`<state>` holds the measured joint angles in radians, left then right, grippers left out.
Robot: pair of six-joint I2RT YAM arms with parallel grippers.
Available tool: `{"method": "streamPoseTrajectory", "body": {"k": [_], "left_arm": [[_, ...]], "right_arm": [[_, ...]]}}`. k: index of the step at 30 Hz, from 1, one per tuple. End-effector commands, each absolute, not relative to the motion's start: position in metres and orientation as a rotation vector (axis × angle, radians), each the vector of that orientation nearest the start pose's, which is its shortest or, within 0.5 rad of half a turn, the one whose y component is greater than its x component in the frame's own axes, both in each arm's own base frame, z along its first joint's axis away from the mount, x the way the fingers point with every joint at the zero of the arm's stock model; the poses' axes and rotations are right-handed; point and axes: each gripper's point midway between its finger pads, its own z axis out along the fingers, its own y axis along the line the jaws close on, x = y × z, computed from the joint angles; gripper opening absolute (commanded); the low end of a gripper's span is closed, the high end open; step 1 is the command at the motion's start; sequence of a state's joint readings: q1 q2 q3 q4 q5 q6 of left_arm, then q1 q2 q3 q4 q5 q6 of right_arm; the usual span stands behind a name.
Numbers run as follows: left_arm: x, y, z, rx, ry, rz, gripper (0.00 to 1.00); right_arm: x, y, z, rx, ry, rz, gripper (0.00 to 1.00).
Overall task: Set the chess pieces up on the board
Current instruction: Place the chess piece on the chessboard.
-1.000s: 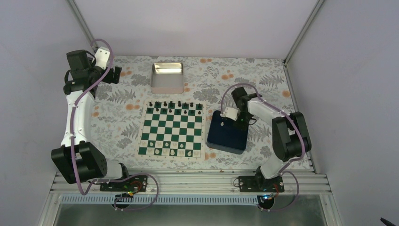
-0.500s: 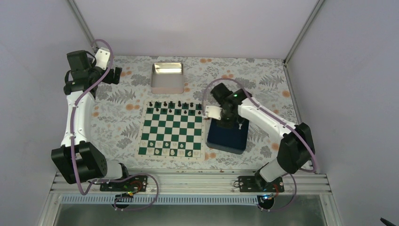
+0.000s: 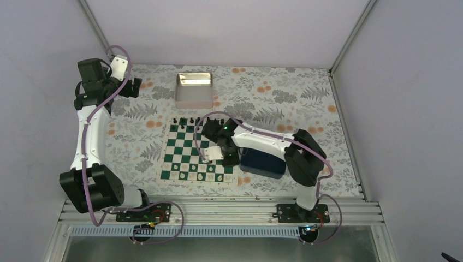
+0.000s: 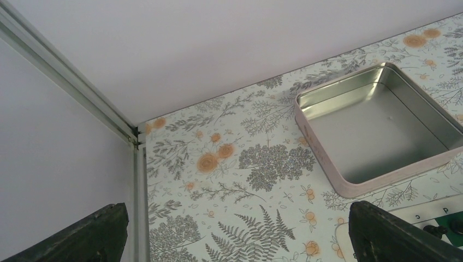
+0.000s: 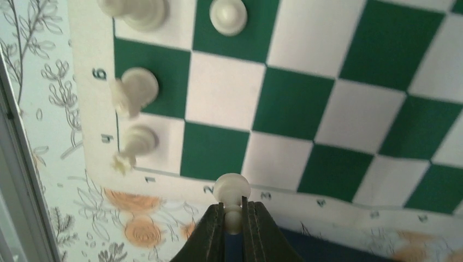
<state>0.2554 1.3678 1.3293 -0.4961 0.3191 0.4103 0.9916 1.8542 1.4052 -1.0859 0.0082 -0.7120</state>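
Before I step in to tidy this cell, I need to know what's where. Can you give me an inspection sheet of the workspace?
Surface: floral-patterned table covering, lying flat.
Job's things: green-and-white chessboard; cream plastic chess pieces on its near row; one cream pawn held; dark blue square tray, partly hidden by the right arm; small black chess pieces on the far row.
Clutter: shiny metal rectangular tin.
Grippers: left gripper open, off the board; right gripper shut on the pawn.
Cables: purple cables looped along both arms.
Surroundings: pale walls, aluminium frame posts.
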Motion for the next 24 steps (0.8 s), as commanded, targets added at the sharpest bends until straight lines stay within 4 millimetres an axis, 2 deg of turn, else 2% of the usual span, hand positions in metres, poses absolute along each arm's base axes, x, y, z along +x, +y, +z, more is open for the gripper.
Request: {"method": "streamPoseTrajectory", "body": {"k": [1,8,12,24], "left_arm": [[0.415,0.051,0.310,0.364,2.021,0.062,1.00],[0.415,0.050,0.310,0.369,2.019,0.058,1.00],[0.414,0.049,0.312,0.374,2.014,0.057,1.00],[0.414,0.047,0.309,0.386,2.015,0.041,1.00]], "right_arm": [[0.184,0.321,0.065,-2.368,1.978,0.051,0.06],[0.180,0.338,0.046,-2.432,1.945,0.056,0.06],[0.182,0.344,0.042,-2.442,1.939,0.066,0.06],[0.174,0.336,0.029,-2.498,1.977,0.070,0.05]]}}
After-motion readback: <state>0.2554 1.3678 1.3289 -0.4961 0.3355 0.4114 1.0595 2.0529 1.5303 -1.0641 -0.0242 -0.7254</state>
